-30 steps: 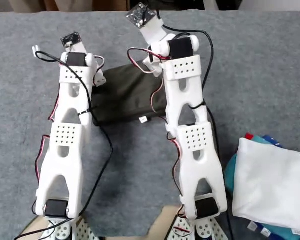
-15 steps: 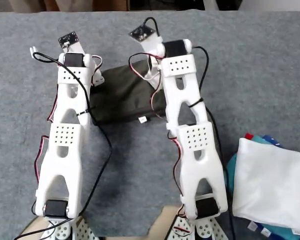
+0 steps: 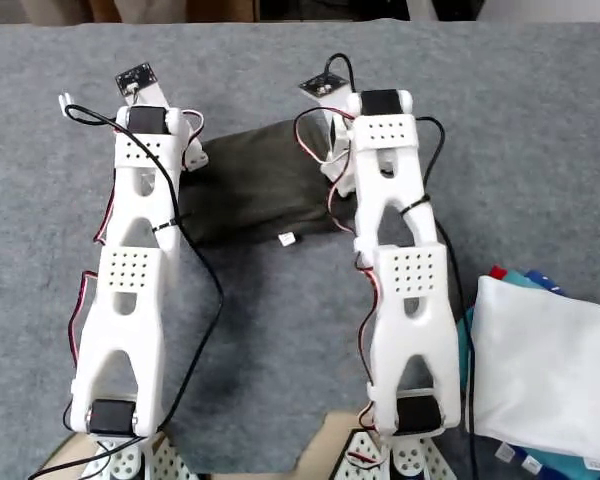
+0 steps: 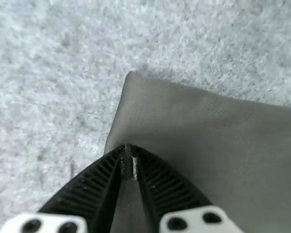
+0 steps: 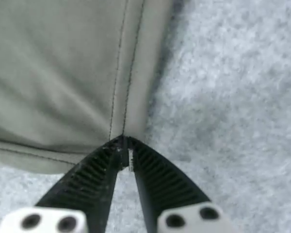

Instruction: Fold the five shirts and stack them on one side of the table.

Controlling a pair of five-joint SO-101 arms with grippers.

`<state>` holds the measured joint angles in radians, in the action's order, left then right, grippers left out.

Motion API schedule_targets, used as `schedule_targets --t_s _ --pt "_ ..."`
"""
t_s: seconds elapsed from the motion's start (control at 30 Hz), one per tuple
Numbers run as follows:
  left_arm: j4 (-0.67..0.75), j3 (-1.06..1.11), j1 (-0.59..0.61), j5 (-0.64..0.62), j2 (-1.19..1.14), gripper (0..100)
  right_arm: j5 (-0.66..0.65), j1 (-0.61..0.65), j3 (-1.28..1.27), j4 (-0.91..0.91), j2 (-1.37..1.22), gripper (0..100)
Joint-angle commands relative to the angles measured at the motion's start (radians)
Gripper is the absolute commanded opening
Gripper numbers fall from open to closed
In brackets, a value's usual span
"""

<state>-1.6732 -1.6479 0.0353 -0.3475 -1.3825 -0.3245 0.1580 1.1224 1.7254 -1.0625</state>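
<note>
A dark olive shirt [image 3: 255, 190] lies folded on the grey table between my two arms. My left gripper [image 3: 194, 155] sits at the shirt's left edge. In the left wrist view the left gripper [image 4: 127, 159] is shut, resting on the fabric [image 4: 208, 136] near a corner. My right gripper [image 3: 333, 172] is at the shirt's right edge. The right wrist view shows the right gripper [image 5: 124, 147] shut on the stitched hem of the shirt [image 5: 63, 73]. A stack of folded shirts with a white one [image 3: 550, 370] on top rests at the table's right front.
Teal, blue and red edges [image 3: 525, 280] peek out under the white shirt in the stack. The grey felt table [image 3: 530, 130] has open room at the back, far left and right rear. Cables hang along both arms.
My right arm has swung to the right and its gripper has come down at the olive shirt's right edge. The left arm has hardly moved.
</note>
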Motion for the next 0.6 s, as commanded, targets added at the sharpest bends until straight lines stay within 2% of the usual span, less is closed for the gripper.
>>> schedule_targets --t_s 0.0,0.23,0.43,0.57 --pt "0.025 -0.026 0.038 0.000 0.005 2 0.003 0.027 0.157 0.054 0.053 0.5" --pt "0.002 -0.028 0.040 0.043 0.058 2 0.008 0.096 0.392 0.040 0.150 0.5" --pt "-0.083 -0.028 0.018 0.087 0.214 2 0.011 0.099 0.455 -0.235 0.045 0.5" --pt "-0.092 0.026 0.005 0.153 0.318 2 0.049 0.107 0.458 -0.301 -0.085 0.5"
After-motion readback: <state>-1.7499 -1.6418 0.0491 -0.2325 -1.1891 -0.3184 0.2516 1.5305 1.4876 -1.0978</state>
